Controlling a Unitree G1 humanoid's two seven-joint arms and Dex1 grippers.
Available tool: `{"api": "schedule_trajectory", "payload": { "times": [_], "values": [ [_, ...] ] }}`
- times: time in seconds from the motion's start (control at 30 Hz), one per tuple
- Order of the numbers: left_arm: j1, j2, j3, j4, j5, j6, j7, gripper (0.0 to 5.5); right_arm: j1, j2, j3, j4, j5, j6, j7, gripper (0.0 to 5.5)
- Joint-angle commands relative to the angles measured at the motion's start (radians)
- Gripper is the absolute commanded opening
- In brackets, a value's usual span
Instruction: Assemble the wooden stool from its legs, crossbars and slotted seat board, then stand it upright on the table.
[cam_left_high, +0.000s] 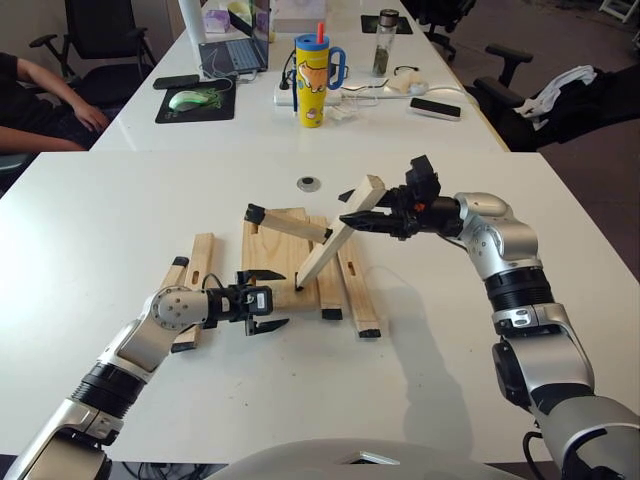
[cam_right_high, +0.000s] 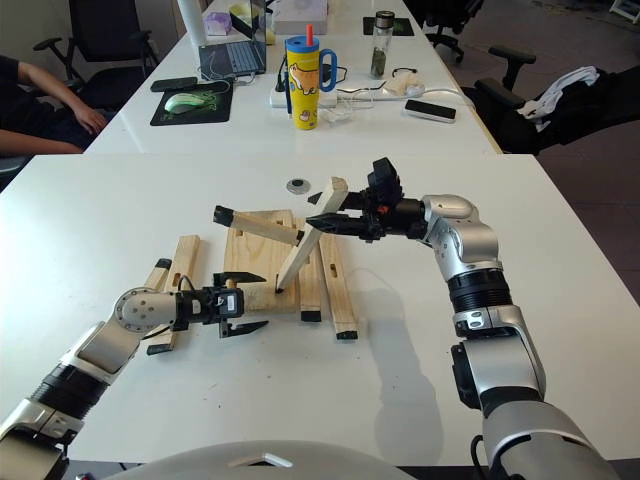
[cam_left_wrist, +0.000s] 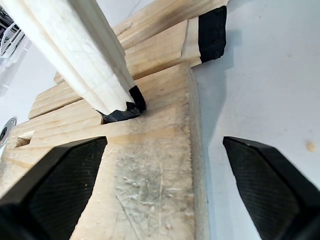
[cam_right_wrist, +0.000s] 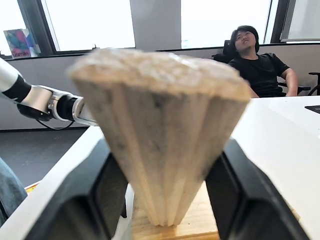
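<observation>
A round grey grommet is seen just beyond the right claw, slightly to its left. Well beyond the claw, a yellow cup with a blue handle is stood on the farther table. A green mouse and a laptop are set far off to the claw's left, and 1 dark bottle is placed farthest beyond it.

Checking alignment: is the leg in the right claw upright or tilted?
Tilted: the leg slants from the right claw down to the seat board, black tip touching it.
</observation>
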Motion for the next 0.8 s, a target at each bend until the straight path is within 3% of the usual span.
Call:
{"api": "schedule_trajectory", "payload": {
  "times": [0.03, 0.5, 0.8],
  "values": [
    [0.088, 0.022, -0.081, 0.063, 0.085, 0.054, -0.042, 4.32, 0.007, -0.014, 0.045, -0.053, -0.064, 0.007, -0.007, 2.03],
    [0.155, -0.020, -0.074, -0.010, 0.061, 0.185, 0.045, 4.32, 0.150, -0.030, 0.167, -0.249, -0.175, 0.053, -0.210, 2.03],
    [0.140, -0.085, 0.017, -0.023, -0.023, 0.195, 0.141, 4.32, 0.033, -0.045, 0.193, -0.177, -0.176, 0.083, -0.179, 2.03]
  ]
}}
